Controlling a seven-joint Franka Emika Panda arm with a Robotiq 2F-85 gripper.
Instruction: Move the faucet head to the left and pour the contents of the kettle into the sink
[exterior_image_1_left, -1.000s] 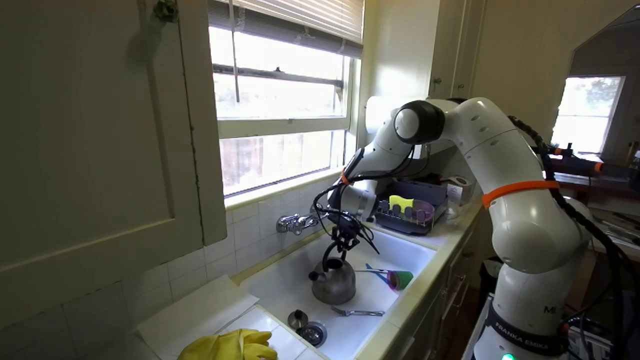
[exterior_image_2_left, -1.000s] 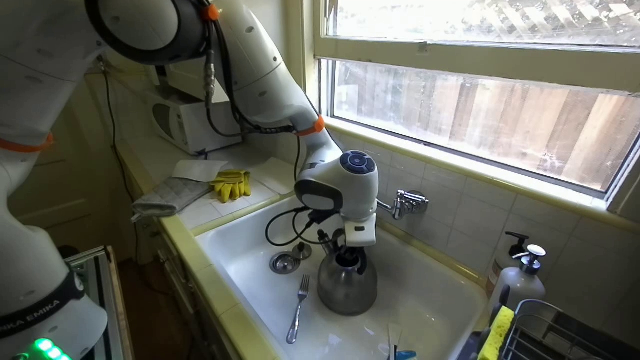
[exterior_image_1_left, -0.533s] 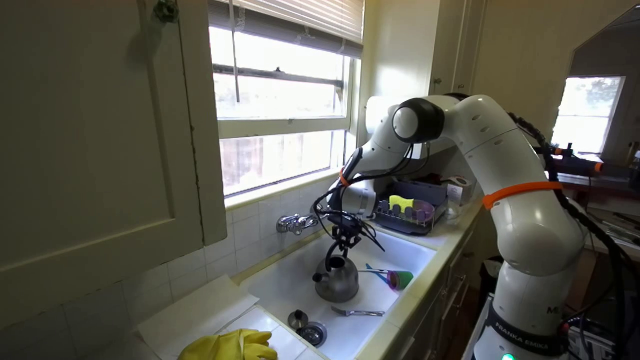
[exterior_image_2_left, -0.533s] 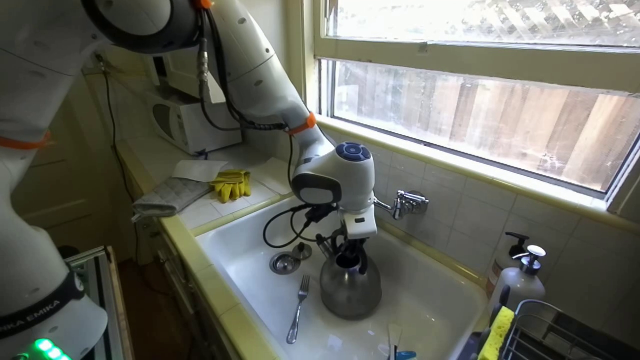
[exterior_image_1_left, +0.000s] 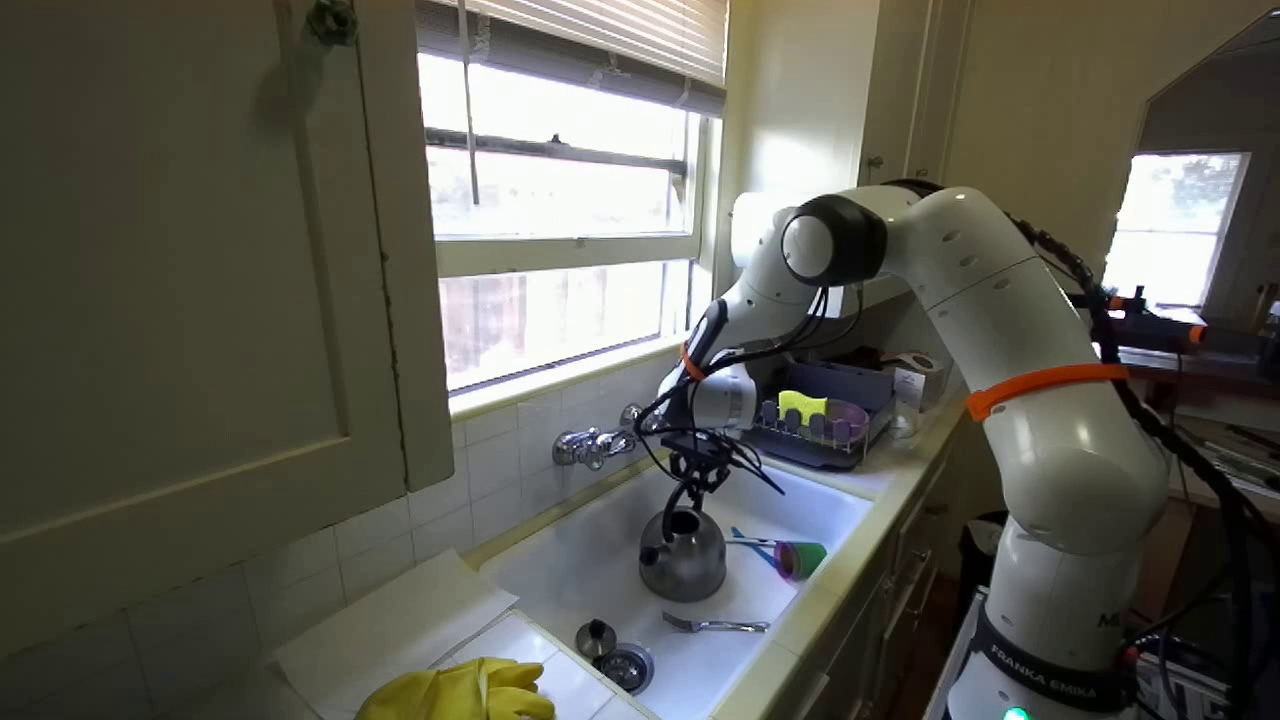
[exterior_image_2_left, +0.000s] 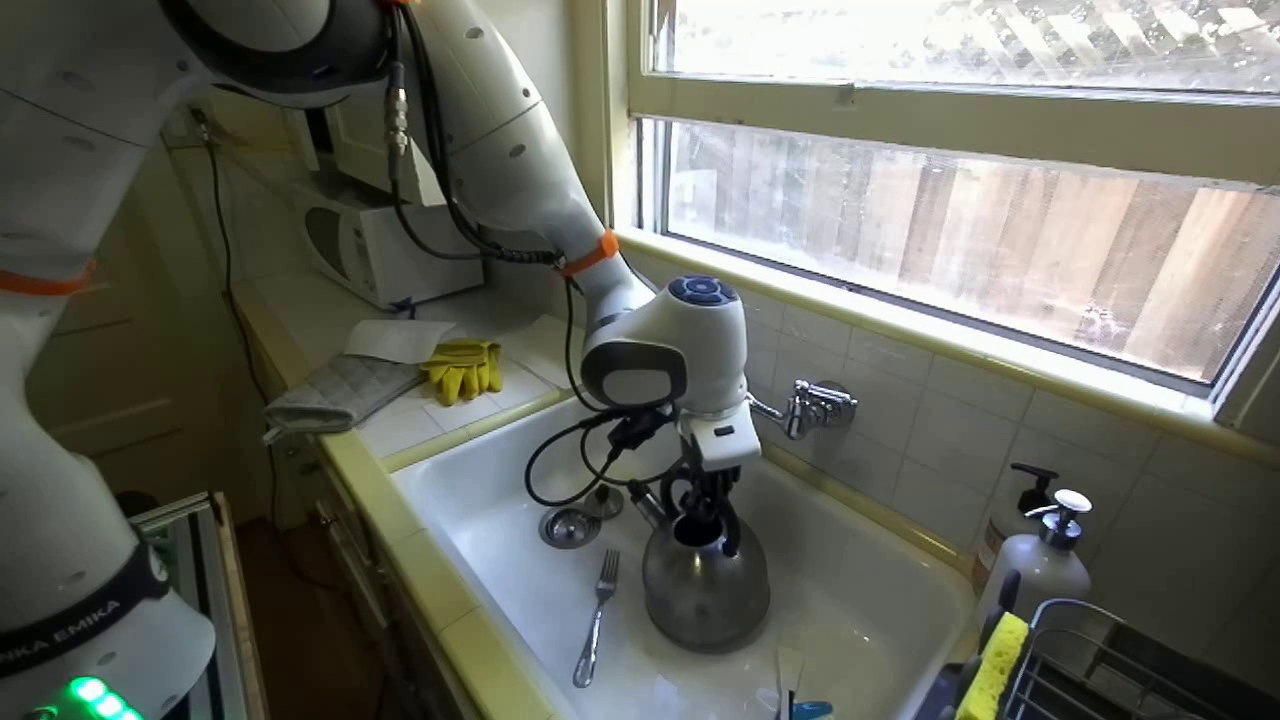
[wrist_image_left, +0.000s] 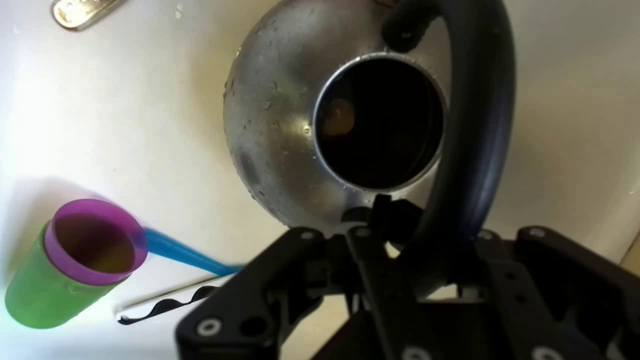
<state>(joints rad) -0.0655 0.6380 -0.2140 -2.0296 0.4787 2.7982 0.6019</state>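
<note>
The squat grey kettle (exterior_image_1_left: 683, 565) is in the white sink (exterior_image_2_left: 860, 570), its spout pointing toward the drain end. It also shows in an exterior view (exterior_image_2_left: 706, 590). Its top is uncovered, with a dark opening in the wrist view (wrist_image_left: 270, 125). My gripper (exterior_image_1_left: 697, 493) is shut on its dark arched handle; the wrist view shows the fingers (wrist_image_left: 440, 237) on both sides of the handle. Whether the kettle's base touches the sink floor I cannot tell. The chrome faucet head (exterior_image_1_left: 594, 447) is on the tiled wall behind; in an exterior view (exterior_image_2_left: 815, 405) my wrist hides its spout's end.
A fork (exterior_image_2_left: 598, 618) lies beside the kettle. A drain (exterior_image_1_left: 625, 667) with a strainer (exterior_image_1_left: 595, 637) is at one end. Green and purple cups (wrist_image_left: 95, 245) and a blue utensil (wrist_image_left: 185, 252) lie at the other. A dish rack (exterior_image_1_left: 815, 430) and soap bottles (exterior_image_2_left: 1040, 560) stand beyond.
My gripper and the kettle have moved together along the sink, away from the drain and toward the cups. The wrist has tilted a little. The fork and faucet have not moved.
</note>
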